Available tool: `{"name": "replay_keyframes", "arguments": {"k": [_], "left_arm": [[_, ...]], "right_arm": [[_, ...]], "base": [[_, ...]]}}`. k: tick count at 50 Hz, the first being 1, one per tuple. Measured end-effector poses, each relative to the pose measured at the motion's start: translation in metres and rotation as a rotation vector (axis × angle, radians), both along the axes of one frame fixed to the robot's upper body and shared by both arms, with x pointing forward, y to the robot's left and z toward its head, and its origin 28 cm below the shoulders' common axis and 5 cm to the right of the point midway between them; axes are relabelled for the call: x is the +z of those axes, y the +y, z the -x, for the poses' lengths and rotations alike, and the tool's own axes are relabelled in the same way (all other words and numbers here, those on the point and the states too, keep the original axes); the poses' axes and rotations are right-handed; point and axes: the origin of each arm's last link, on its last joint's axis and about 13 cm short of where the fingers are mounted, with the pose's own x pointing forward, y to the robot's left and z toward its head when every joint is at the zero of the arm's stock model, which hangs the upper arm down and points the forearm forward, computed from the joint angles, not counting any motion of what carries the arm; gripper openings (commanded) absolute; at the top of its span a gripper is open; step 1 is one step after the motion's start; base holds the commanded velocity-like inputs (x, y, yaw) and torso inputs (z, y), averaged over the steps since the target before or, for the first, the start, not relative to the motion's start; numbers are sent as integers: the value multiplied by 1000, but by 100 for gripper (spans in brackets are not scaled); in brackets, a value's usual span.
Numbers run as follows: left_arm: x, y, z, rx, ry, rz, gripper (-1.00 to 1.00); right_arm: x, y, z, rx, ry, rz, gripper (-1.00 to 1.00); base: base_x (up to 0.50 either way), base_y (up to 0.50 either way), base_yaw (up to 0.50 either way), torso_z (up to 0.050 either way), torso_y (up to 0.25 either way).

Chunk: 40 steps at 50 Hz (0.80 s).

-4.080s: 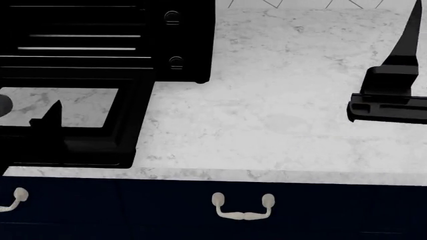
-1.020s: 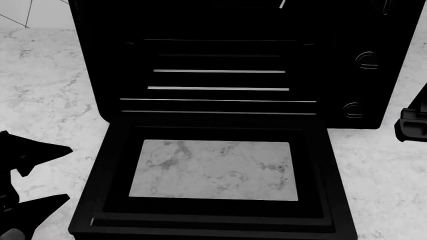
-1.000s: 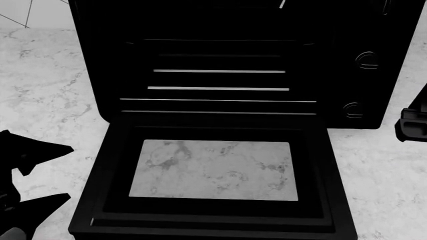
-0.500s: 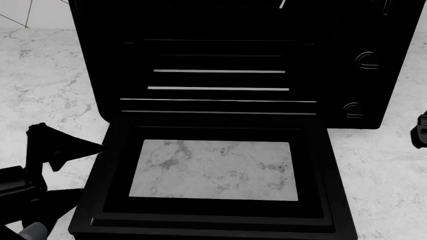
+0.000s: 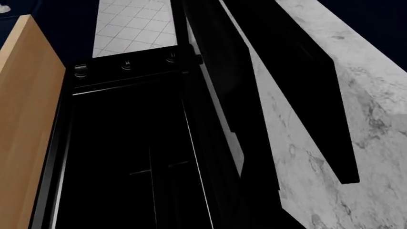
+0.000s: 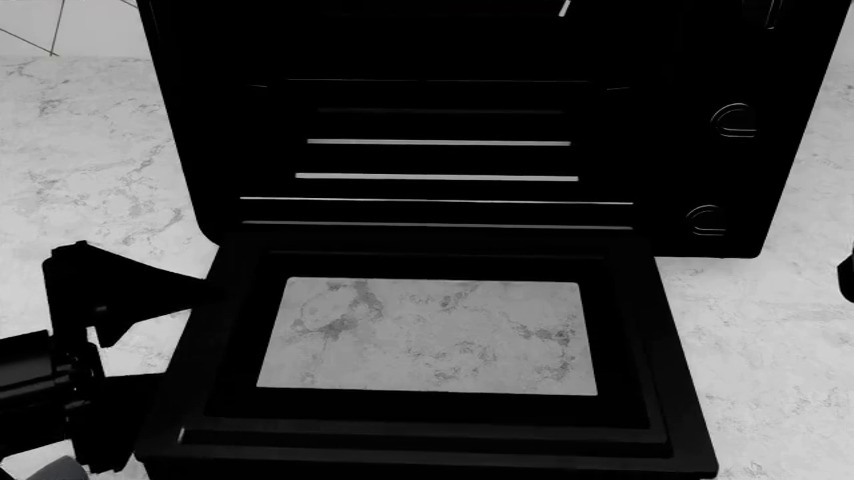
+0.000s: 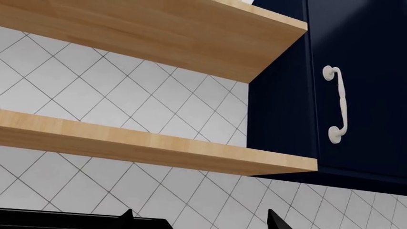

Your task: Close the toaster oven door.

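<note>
Toaster oven door is wide open in our head view, dropped flat and reaching toward us, with marble showing through its glass. It hinges at the bottom front of the toaster oven, which sits at the back of the countertop, filling most of the upper view. Rack bars are visible inside the cavity, and three round knobs sit on its right panel.

Surface: white-grey veined marble, bare on both sides of the oven. Behind it, a tiled wall shows at far upper left.

Room, from our right wrist camera: diamond-pattern white tile, two wooden shelves, and a navy cabinet with a cream handle.

Our left gripper is low beside the door's left edge, fingers spread apart, upper finger tip touching or just shy of the frame; we can't tell which. Nothing is between them. The left wrist view shows dark oven panels close up, marble edge beside them.

Right arm: only a dark sliver at the head view's right edge. Two fingertips show in its wrist view, spread well apart, holding nothing.
</note>
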Motion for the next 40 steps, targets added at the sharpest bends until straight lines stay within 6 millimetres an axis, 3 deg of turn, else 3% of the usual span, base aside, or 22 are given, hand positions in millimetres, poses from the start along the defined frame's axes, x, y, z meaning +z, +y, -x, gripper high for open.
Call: {"name": "replay_keyframes", "arguments": {"k": [40], "left_arm": [[-18,1,11,91,-68,198,100]], "right_arm": [[4,-2,7,-8,-18,-8,100]], "base": [[0,-4,-6,0,2]]}}
